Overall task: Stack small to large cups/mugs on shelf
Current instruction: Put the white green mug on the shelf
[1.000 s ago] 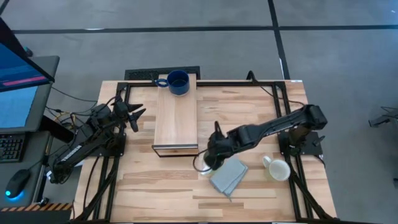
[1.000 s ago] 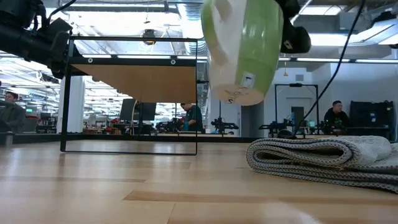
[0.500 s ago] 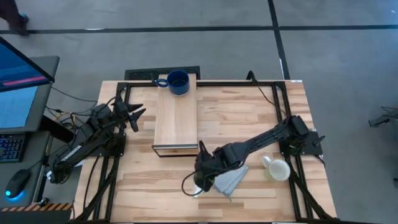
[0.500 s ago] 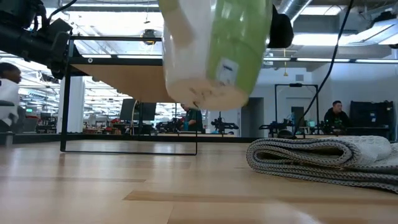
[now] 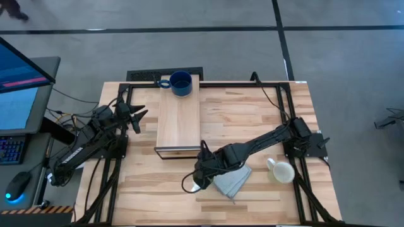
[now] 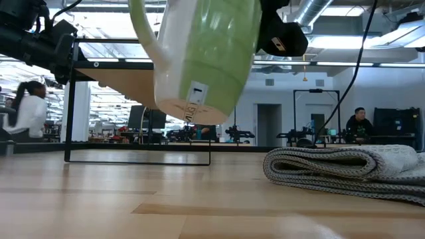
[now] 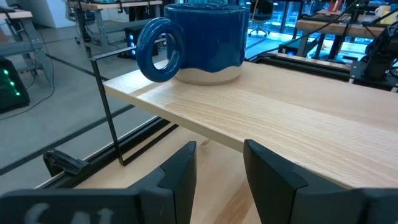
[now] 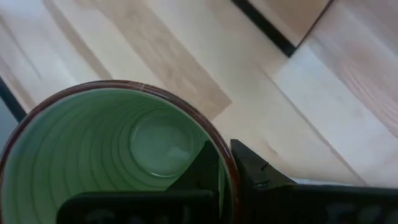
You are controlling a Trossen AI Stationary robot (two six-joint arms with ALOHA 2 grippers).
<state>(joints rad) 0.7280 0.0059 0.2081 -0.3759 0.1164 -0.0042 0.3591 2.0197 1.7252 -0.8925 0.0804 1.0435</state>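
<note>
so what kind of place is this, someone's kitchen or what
Not a kitchen: most likely a robotics lab or workshop. Two arms are mounted on a wooden table, a monitor stands beside it, and people sit at workstations under exposed ceiling ducts.

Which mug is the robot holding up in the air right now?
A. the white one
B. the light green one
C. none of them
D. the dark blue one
B: the right gripper pinches the rim of the light green mug, which hangs clear above the table.
</note>
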